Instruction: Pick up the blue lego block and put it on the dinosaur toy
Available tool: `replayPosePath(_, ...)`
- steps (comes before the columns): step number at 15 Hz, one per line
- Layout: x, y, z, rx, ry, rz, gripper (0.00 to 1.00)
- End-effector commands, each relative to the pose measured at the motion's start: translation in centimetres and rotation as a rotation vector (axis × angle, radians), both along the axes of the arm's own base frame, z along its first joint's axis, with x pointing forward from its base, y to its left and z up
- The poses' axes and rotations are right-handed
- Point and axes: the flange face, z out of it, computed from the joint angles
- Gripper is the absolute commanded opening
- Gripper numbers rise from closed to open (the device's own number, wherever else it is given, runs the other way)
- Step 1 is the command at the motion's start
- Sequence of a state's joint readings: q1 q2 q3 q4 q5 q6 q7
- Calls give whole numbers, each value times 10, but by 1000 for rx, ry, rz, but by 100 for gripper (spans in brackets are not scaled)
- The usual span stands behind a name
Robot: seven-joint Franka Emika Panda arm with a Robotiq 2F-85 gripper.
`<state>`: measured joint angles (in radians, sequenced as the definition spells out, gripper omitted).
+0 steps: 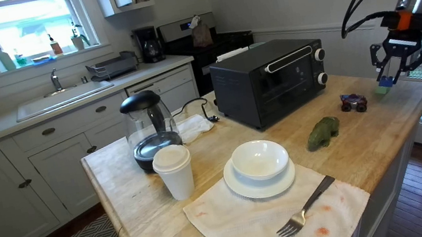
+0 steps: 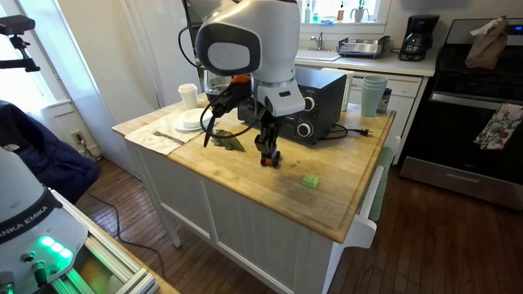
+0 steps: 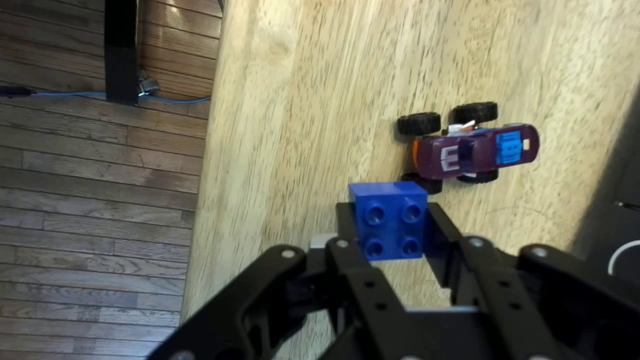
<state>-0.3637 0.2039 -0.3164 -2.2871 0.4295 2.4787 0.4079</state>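
The blue lego block (image 3: 392, 222) is held between the two fingertips of my gripper (image 3: 389, 227) in the wrist view, with its studs facing the camera. In an exterior view the gripper (image 1: 388, 73) holds the blue block (image 1: 386, 82) above the right end of the wooden table, overlapping a green block behind it. In an exterior view the gripper (image 2: 267, 147) hangs over the toy truck and the block is mostly hidden. The green dinosaur toy (image 1: 323, 133) stands on the table, apart from the gripper; it also shows in an exterior view (image 2: 229, 141). It is out of the wrist view.
A toy truck (image 3: 475, 150) stands near the held block. A light green block (image 2: 310, 180) lies near the table corner. A black toaster oven (image 1: 269, 83), a white bowl (image 1: 260, 159) on a plate, a fork (image 1: 307, 205), a paper cup (image 1: 175, 171) and a kettle (image 1: 152, 132) stand around.
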Motion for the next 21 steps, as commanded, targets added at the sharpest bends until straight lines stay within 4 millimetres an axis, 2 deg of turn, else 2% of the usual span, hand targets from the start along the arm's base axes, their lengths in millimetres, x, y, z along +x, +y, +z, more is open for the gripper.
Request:
replayPosePath(1,-1,2,2,1,-2,0,37)
replayPosePath(5,-4,2,1,1,-1,-3,37)
replayPosePath(6,-2,9,2,-2,0,2,12)
replayPosePath(14,13,94,4,3,25,48,12)
replayPosePath(18,18,140,9,-44,26,0,12)
replayPosePath(21,20,166,8,-75,26,-52,12)
